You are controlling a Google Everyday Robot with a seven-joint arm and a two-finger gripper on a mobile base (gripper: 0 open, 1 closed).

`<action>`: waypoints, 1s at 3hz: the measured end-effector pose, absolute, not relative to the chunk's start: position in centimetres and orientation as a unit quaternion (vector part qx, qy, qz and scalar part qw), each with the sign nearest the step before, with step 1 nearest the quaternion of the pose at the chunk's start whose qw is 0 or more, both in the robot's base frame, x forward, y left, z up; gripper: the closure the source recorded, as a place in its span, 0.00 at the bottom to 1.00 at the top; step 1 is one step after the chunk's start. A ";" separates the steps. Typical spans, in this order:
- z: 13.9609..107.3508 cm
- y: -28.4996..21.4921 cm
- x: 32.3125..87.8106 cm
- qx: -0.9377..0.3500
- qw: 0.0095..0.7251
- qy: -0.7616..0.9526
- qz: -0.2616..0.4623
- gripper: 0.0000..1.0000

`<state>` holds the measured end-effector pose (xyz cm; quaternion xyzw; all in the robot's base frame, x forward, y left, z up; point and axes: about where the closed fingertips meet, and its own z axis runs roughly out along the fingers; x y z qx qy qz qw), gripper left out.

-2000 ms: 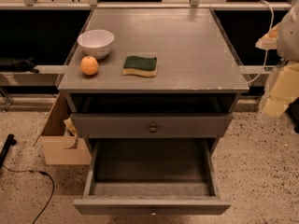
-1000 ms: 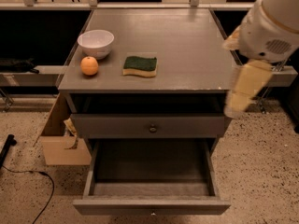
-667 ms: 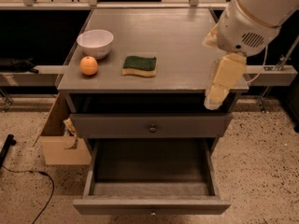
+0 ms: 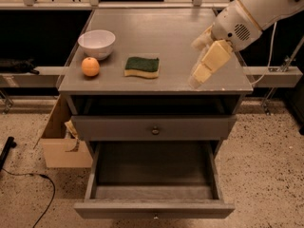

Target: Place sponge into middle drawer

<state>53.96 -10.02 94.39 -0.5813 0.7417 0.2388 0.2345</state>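
The sponge, yellow foam with a dark green top, lies flat on the grey cabinet top, left of centre near the front edge. The middle drawer is pulled out wide below, its plain grey inside bare, with a small knob at its front. My gripper hangs from the white arm over the right front part of the cabinet top, to the right of the sponge and apart from it. It holds nothing that I can see.
An orange fruit and a white bowl stand left of the sponge. A shut knobbed drawer front sits above the open drawer. A cardboard box stands on the floor at the left, with a black cable nearby.
The arm has swung in from the right edge of the view and leftward over the cabinet top, bringing my gripper closer to the sponge. The sponge, fruit, bowl and drawer have not moved.
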 end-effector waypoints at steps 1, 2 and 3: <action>94.4 -9.8 53.8 -0.585 0.234 0.741 0.234 0.00; 92.5 -9.3 53.3 -0.587 0.210 0.750 0.223 0.00; 91.1 -8.8 53.3 -0.575 0.209 0.763 0.208 0.00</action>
